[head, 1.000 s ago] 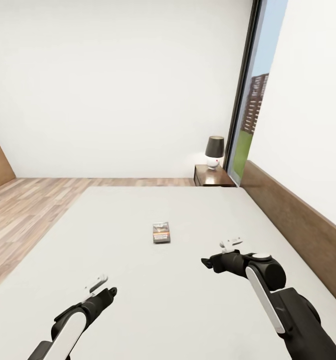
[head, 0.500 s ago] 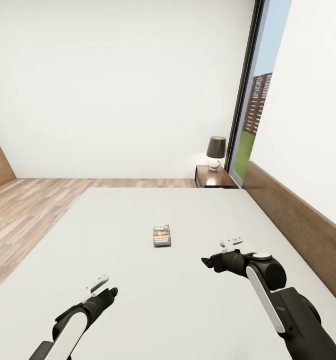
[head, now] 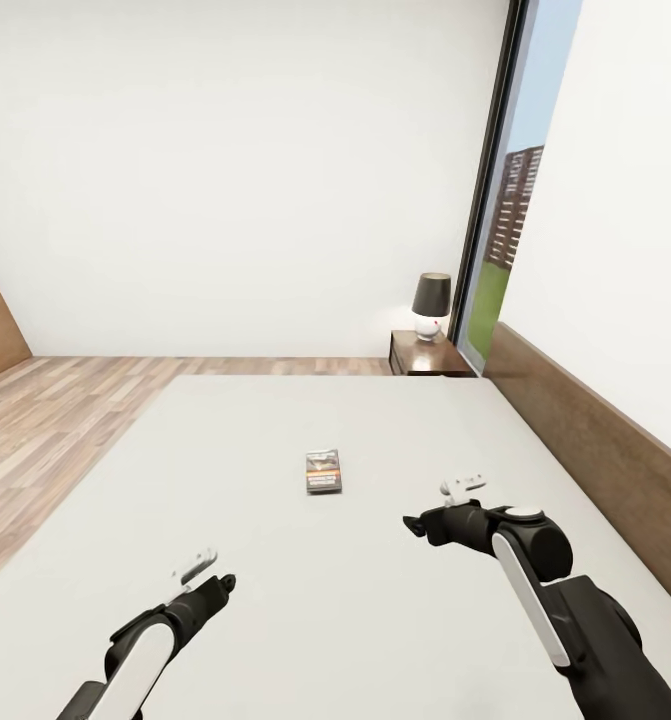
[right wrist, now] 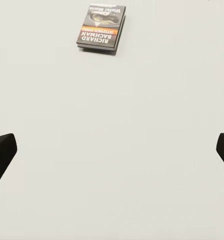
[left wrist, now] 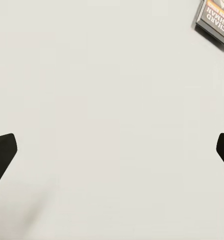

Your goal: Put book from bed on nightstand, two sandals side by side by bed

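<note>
The book [head: 323,471] lies flat near the middle of the bed's light grey mattress [head: 275,620], its dark cover with orange-white lettering facing up. My right gripper [head: 412,524] hovers low over the mattress, to the right of the book and nearer to me, open and empty. In the right wrist view the book [right wrist: 101,27] lies well ahead of the spread fingertips [right wrist: 1,155]. My left gripper [head: 226,581] is open too, further back and to the left; its wrist view catches the book [left wrist: 215,20] at a corner. A nightstand [head: 425,355] stands beyond the bed's far right corner. The sandals are out of view.
A lamp [head: 430,303] with a dark shade stands on the nightstand. The dark wooden headboard [head: 595,440] runs along the bed's right side under the white wall. A tall dark-framed window [head: 495,230] is behind the nightstand. Wood-plank floor [head: 55,420] lies left of the bed.
The whole picture has shifted very slightly, so the camera moved a little. The book and both arms keep their places.
</note>
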Available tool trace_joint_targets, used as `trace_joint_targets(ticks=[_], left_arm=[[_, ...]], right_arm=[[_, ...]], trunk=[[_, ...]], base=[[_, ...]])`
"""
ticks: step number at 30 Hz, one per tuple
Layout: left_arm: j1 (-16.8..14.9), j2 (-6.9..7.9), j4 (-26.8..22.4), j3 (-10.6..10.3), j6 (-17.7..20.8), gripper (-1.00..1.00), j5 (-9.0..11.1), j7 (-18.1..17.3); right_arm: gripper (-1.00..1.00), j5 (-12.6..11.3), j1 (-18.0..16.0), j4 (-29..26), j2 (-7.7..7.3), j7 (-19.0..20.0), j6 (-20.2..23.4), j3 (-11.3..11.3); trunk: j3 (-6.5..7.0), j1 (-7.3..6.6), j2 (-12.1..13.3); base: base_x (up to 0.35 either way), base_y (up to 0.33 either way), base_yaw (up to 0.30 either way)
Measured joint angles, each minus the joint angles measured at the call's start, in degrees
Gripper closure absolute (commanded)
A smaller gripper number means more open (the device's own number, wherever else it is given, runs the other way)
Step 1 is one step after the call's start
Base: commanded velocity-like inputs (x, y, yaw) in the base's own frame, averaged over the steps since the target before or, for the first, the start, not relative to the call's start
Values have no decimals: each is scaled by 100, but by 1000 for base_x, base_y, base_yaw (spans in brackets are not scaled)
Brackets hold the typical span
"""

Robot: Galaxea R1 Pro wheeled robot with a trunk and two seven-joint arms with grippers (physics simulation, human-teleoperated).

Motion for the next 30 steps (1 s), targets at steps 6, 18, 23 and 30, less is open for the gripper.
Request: trace_joint_targets(ticks=[6, 18, 23, 30], left_arm=[[-176, 11, -222, 48, 315, -100, 14, 4], [-2015, -304, -6, 723, 1770, -100, 256, 576], [-2612, -377, 497, 827, 2020, -100, 376, 788], [-3239, -411, 1158, 881, 2332, -100, 449, 913]], right_arm=[[-100, -2, -94, 0, 5, 0, 0, -53], [-100, -27, -1155, 807, 107, -59, 0, -397], [-100, -35, -1799, 1755, 318, -73, 1, -717], [-100, -37, -2542, 2997, 546, -68, 3, -967]], trunk=[[0, 0, 0], [1, 0, 0], [1, 0, 1], [-16, 0, 0]], base=[[0, 0, 0], [0, 0, 0], [0, 0, 0], [0, 0, -27]])
